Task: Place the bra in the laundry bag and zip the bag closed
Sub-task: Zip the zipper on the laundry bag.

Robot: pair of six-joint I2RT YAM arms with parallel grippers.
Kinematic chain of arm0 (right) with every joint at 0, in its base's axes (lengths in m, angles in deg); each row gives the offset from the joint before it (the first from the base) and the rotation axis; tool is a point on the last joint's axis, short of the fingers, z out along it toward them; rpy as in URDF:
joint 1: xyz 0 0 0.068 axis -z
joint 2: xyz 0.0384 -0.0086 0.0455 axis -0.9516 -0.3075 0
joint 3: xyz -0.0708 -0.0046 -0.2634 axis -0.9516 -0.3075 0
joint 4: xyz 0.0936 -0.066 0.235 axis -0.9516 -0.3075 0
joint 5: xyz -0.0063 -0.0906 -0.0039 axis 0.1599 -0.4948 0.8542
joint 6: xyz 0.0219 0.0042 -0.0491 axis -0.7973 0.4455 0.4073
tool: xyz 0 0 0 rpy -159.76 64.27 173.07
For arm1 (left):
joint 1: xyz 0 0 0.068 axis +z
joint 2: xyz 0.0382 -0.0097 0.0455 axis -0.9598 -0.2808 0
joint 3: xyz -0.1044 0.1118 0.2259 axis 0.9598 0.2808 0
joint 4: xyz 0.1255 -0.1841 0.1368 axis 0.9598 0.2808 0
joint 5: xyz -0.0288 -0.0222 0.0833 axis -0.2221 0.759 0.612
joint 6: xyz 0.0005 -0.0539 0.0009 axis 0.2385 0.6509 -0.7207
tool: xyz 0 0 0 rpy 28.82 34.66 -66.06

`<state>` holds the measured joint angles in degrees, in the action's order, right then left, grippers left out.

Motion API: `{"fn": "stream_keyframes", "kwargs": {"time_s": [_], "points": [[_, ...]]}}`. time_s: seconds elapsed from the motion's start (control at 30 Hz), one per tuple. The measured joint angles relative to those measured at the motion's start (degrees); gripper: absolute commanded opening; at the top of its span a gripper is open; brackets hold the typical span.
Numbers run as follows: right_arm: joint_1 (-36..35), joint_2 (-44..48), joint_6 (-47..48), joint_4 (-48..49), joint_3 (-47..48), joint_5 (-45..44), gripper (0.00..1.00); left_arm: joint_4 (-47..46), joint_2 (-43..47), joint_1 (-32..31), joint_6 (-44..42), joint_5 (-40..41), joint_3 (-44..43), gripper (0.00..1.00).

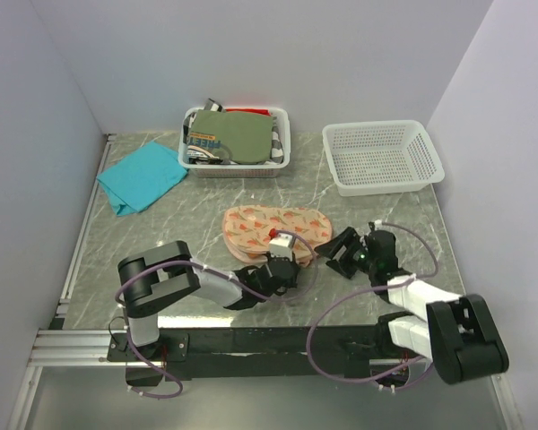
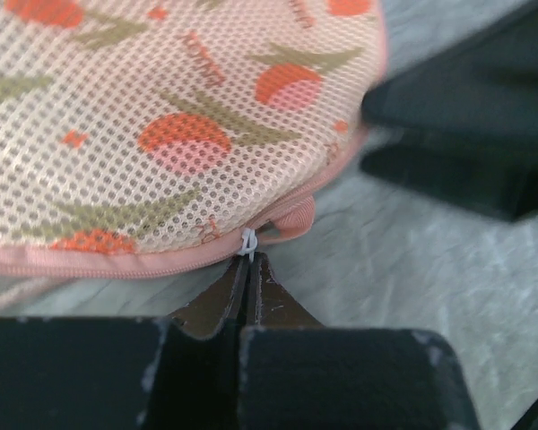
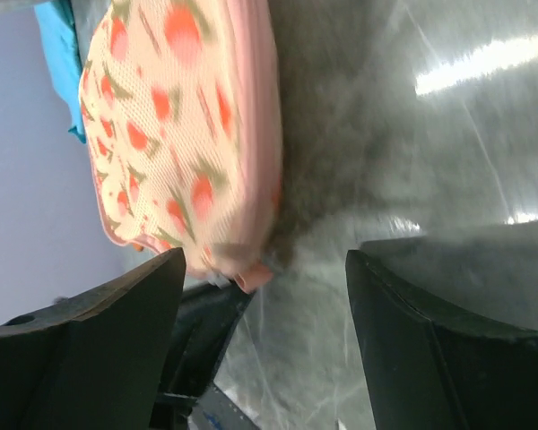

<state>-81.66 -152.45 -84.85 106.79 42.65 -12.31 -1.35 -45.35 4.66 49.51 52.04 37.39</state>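
Grey marble bench (image 1: 377,219) carries the laundry bag (image 1: 273,228) at centre frame. Left jaws are pinched tight on its zipper pull (image 2: 248,243) at the near edge; right jaws gape wide and empty just beside the bag's right end. Teal cloth (image 1: 142,177) lies upper left, a filled basket (image 1: 235,169) and an empty basket (image 1: 386,184) along the far wall. Bare bench shows lower left.

laundry bag (image 1: 276,227) mid-table | cloth (image 1: 142,176) behind-left | left basket (image 1: 234,169) behind | right basket (image 1: 386,186) behind-right
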Motion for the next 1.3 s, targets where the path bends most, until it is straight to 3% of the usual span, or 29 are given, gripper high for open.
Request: {"fn": "stream_keyframes", "kwargs": {"time_s": [0.3, 0.4, 0.43, 0.47, 0.53, 0.63, 0.67, 0.9, 1.3], "points": [[-0.6, 3.5, -4.8, 2.7, -3.1, -1.4, 0.79, 0.2, -1.9, -0.9, -3.1, -3.3, -6.6, 0.01], [-0.6, 1.7, -5.9, 5.7, -3.1, -1.7, 0.72, 0.3, -2.3, -1.8, -3.5, -4.0, -7.3, 0.01], [-0.6, 1.0, -6.1, 6.4, -3.0, -1.7, 0.68, 0.3, -2.4, -2.0, -3.6, -4.2, -7.3, 0.01], [-0.6, 0.1, -6.3, 7.3, -3.0, -1.6, 0.55, 0.3, -2.6, -2.1, -3.6, -4.5, -7.3, 0.01], [-0.6, -1.9, -6.7, 8.5, -2.7, -1.6, 0.46, 0.6, -2.6, -2.3, -3.7, -4.9, -7.3, 0.01], [-0.6, -4.7, -7.5, 10.7, -2.3, -1.2, 0.17, 0.7, -2.6, -2.3, -3.7, -5.1, -7.3, 0.01], [-0.6, -5.5, -7.9, 11.4, -2.3, -1.1, 0.14, 0.8, -2.6, -2.3, -3.7, -5.1, -7.3, 0.01], [-0.6, -6.3, -7.6, 11.4, -1.7, -0.1, 0.09, -0.2, -2.2, -2.4, -3.9, -4.3, -5.3, 0.01], [-0.5, -9.5, -6.0, 9.4, 2.5, 3.3, 0.08, -0.5, 7.7, -2.5, -0.5, 1.4, 6.3, 0.01]]}}
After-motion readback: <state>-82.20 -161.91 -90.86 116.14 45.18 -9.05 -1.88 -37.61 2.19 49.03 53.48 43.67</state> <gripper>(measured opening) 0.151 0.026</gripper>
